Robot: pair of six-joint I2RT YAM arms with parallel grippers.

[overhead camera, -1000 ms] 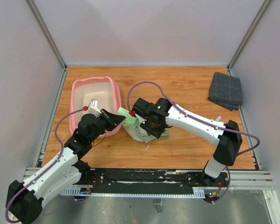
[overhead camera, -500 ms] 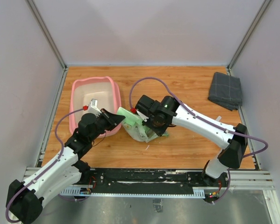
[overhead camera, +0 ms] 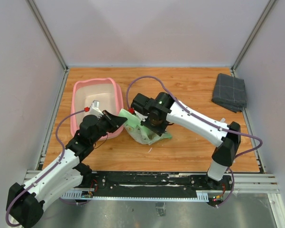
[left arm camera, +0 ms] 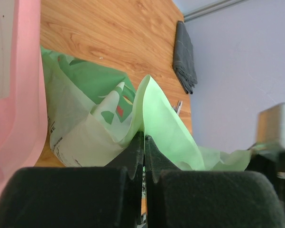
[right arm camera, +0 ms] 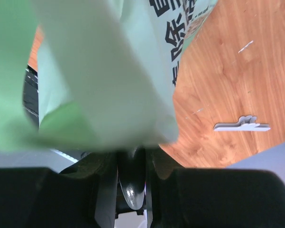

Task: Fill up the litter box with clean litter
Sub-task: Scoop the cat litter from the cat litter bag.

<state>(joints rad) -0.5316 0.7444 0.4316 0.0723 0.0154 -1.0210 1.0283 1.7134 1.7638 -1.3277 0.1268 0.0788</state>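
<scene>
left wrist view: the left tool [left arm camera: 143, 137] is clenched on a raised fold of the light green printed plastic bag [left arm camera: 92, 123], with the film pinched flat between its dark jaws. the wall of the pink plastic litter box [left arm camera: 21, 95] stands just beside the bag on the left. the grey folded cloth [left arm camera: 185, 52] lies well apart, across the wooden worktop [left arm camera: 109, 28].

right wrist view: the right tool [right arm camera: 131, 157] is grasping another part of the same bag. green film runs down into the narrow gap between its jaws and fills most of the view. a small pale flat piece [right arm camera: 242, 126] lies on the bare wood; i cannot tell what it is.

top view: both arms meet over the bag, which lies crumpled on the worktop just beside the box's near right corner. the box sits on the left side of the worktop, and no granules show in the part of its cream inside that is visible.

progress: no clean litter shows in any view, neither in the box nor on the wood; presumably it is inside the bag. by my reading the task is at an early stage. both tools have the bag, but opening or raising it, tipping it over the rim and pouring are all left.
</scene>
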